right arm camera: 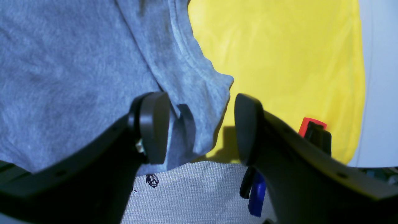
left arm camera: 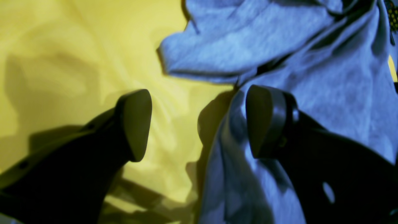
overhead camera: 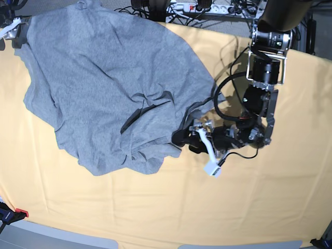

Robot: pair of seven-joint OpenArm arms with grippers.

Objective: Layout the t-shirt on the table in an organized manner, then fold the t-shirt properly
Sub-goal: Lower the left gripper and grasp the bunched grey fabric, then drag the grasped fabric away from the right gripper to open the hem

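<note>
The heather-grey t-shirt (overhead camera: pixel 109 78) lies crumpled over the back left of the table (overhead camera: pixel 155 202), with dark folds near its middle. My left gripper (overhead camera: pixel 185 140) sits at the shirt's lower right edge. In the left wrist view it (left arm camera: pixel 199 105) is open: one finger (left arm camera: pixel 136 124) is over bare yellow cloth, the other (left arm camera: pixel 264 121) over grey fabric (left arm camera: pixel 326 93), and a shirt fold runs between them unclamped. My right gripper (right arm camera: pixel 200 102) is open too, astride a hemmed corner of the shirt (right arm camera: pixel 77 68) at the table's edge. Only a bit of that arm (overhead camera: pixel 11 30) shows in the base view.
A power strip and cables (overhead camera: pixel 197 7) lie behind the table's far edge. A red clamp (overhead camera: pixel 18 212) grips the near left corner. The right wrist view shows another red clamp (right arm camera: pixel 311 124), a blue clip (right arm camera: pixel 256 193) and grey carpet (right arm camera: pixel 192 193) past the table edge.
</note>
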